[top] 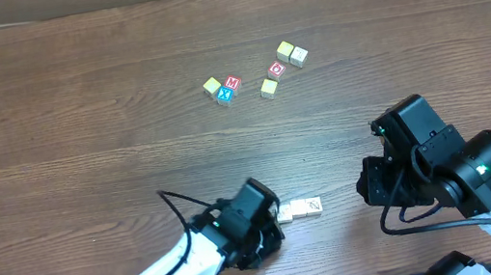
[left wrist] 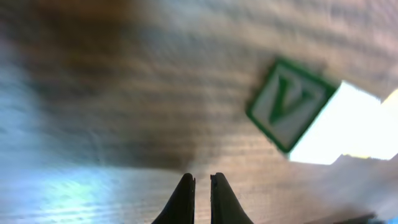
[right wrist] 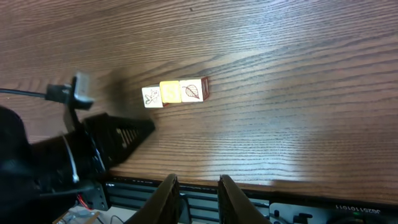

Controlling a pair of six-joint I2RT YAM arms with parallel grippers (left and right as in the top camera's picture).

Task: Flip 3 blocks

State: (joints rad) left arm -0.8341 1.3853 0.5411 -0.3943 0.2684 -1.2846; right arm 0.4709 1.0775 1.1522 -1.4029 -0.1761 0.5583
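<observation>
Three small wooden blocks point(top: 298, 210) touch in a row just beside the clenched, empty left gripper point(left wrist: 202, 180); the right gripper point(right wrist: 198, 186) hangs slightly parted and empty; probably light and rigid, best pinched across opposite flat faces.

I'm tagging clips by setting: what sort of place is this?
Likely a robotics lab bench, not a home: a wood-grain table, left arm and right arm at its edge, small picture blocks as props.
</observation>
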